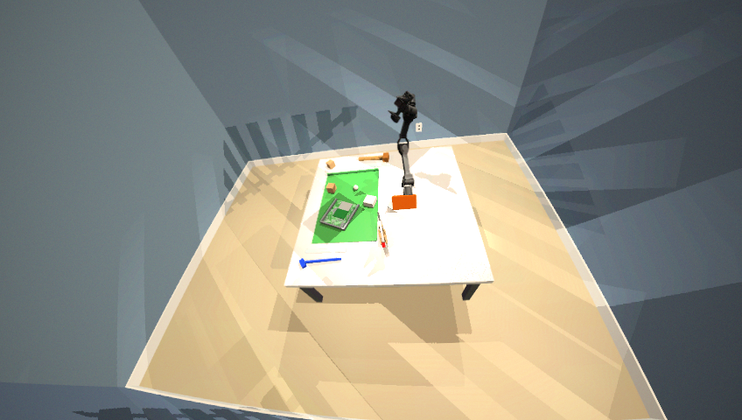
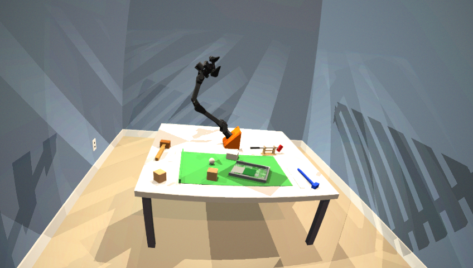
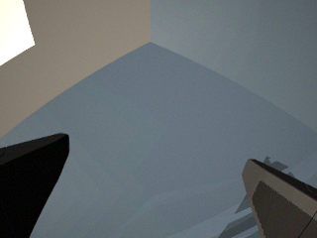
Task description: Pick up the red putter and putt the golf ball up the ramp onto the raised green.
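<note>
Gaping empty, pincer [image 2: 215, 65] apparently high above table [image 2: 186, 130].

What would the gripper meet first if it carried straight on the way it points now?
Nothing on the table: the open gripper is raised high, pointing upward. The wrist view shows only bare wall and ceiling ahead, so probably the wall.

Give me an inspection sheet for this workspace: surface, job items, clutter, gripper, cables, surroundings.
Surface: white table carrying a green mat.
Job's things: red putter resting on a wooden stand; golf ball on the mat; raised green on the mat.
Clutter: two wooden cubes, wooden mallet, blue putter, grey block.
Grippers: gripper open, empty, raised high, pointing upward.
Cables: nothing seen.
Surroundings: grey walls, wood floor, wall outlet.
</note>
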